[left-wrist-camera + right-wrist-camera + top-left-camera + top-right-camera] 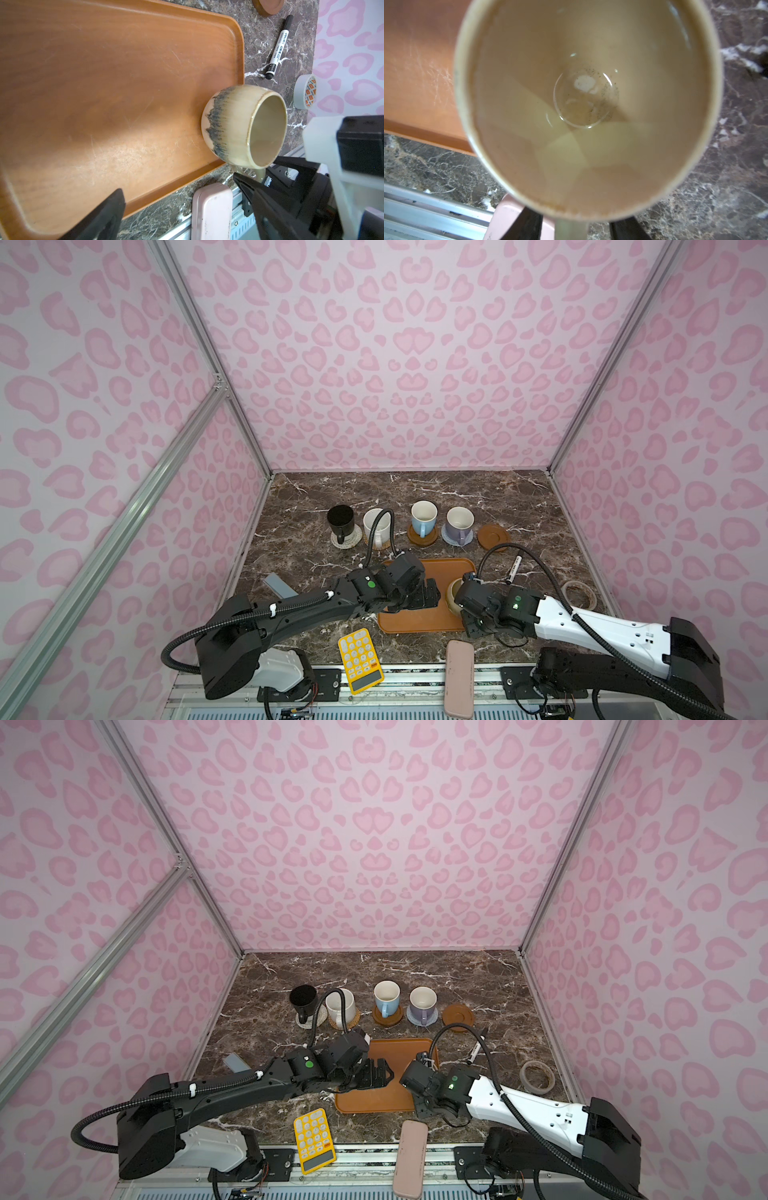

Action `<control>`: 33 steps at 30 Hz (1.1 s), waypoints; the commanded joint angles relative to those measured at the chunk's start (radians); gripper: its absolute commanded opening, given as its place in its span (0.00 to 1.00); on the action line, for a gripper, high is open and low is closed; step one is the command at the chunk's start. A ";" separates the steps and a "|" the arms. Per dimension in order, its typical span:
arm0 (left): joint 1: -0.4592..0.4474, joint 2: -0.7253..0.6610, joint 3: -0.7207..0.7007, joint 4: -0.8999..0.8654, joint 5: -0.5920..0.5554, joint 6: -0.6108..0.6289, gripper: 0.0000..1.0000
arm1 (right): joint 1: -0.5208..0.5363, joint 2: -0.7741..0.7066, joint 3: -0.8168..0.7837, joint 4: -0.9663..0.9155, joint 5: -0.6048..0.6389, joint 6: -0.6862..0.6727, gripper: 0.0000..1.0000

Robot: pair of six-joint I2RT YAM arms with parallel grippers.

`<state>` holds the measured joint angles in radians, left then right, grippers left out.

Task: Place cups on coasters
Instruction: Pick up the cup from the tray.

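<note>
A round beige cup (454,590) (234,124) (587,104) stands upright at the right edge of the orange-brown tray (415,620) (104,83). My right gripper (460,605) (576,228) has its jaws either side of the cup's handle, with small gaps showing. My left gripper (428,593) (380,1073) (178,187) hangs open and empty over the tray, left of the cup. At the back, the black (340,519), white (376,523), light-blue (424,516) and lavender (459,522) cups each stand on a coaster. One brown wooden coaster (493,536) (458,1017) at the row's right end is bare.
A marker (514,569) (279,45) and a tape roll (579,593) (305,91) lie right of the tray. A yellow calculator (360,659) and a pink case (459,676) sit at the front edge. A grey flat piece (278,584) lies by the left wall.
</note>
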<state>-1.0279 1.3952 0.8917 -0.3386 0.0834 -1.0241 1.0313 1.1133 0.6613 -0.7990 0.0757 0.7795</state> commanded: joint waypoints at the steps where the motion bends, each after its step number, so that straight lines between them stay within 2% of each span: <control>1: -0.004 0.011 0.002 0.037 0.011 -0.006 0.97 | 0.001 -0.003 -0.010 0.019 0.026 0.020 0.42; 12: -0.012 -0.009 -0.003 0.031 -0.008 -0.004 0.97 | 0.001 0.013 -0.012 0.029 0.059 0.023 0.25; 33: -0.022 0.050 0.039 0.010 0.010 0.009 0.97 | 0.012 0.039 -0.004 0.048 0.083 0.012 0.06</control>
<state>-1.0512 1.4368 0.9169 -0.3363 0.0982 -1.0191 1.0409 1.1530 0.6601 -0.7612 0.1352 0.7925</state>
